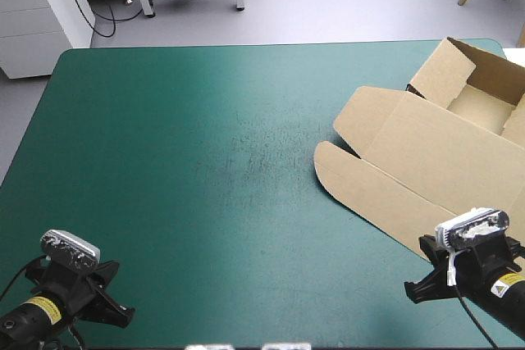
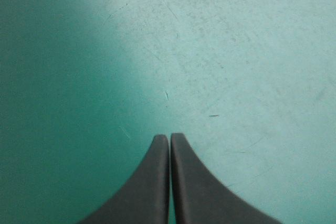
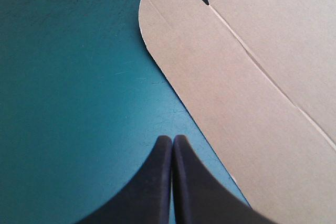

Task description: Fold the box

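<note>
Lying at the right edge of the table (image 1: 180, 137), the box (image 1: 445, 73) is showing its lid (image 1: 426, 161) flat; left gripper (image 2: 169, 138) and right gripper (image 3: 172, 139) are hovering closed, empty.

Soft light, teal-green cover (image 1: 246, 120) paler mid-table, darker leftward

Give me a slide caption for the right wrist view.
Right gripper, fingers shut, over the teal-green cover beside a rounded flap of the brown box.

table (image 1: 148, 202) | teal-green cover (image 2: 252, 45), flat | faint pale scuffs (image 1: 254, 149) near its middle | far corners rounded
</note>
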`<act>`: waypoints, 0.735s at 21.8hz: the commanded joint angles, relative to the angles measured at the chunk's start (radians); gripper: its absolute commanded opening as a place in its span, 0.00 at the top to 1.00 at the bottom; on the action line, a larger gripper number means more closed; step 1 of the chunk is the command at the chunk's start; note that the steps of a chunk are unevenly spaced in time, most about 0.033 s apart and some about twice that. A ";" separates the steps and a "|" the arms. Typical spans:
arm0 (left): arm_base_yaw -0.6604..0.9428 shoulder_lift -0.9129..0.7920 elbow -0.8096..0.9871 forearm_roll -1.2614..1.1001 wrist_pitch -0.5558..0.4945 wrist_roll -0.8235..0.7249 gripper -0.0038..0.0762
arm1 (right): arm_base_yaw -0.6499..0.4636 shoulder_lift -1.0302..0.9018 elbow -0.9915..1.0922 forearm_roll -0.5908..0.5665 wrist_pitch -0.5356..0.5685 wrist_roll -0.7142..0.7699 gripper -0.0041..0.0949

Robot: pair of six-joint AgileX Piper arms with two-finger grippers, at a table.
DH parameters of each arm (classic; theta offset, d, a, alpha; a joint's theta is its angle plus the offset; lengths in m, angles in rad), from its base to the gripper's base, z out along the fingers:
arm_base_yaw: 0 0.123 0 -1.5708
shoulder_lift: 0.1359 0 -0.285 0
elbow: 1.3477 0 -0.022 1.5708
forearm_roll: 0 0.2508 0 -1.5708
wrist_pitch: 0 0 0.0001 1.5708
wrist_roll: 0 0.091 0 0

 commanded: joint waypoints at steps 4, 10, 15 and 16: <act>-0.005 -0.053 0.000 -0.026 -0.049 -0.010 0.96 | 0.004 -0.068 0.032 0.012 -0.057 0.005 0.98; -0.005 -0.076 0.032 -0.026 -0.051 -0.006 0.96 | 0.004 -0.111 0.089 -0.002 -0.057 0.005 0.98; -0.005 -0.076 0.032 -0.026 -0.051 -0.006 0.96 | 0.004 -0.111 0.099 -0.002 -0.057 0.005 0.98; -0.005 -0.076 0.032 -0.026 -0.051 -0.006 0.96 | 0.004 -0.111 0.099 -0.002 -0.057 0.005 0.98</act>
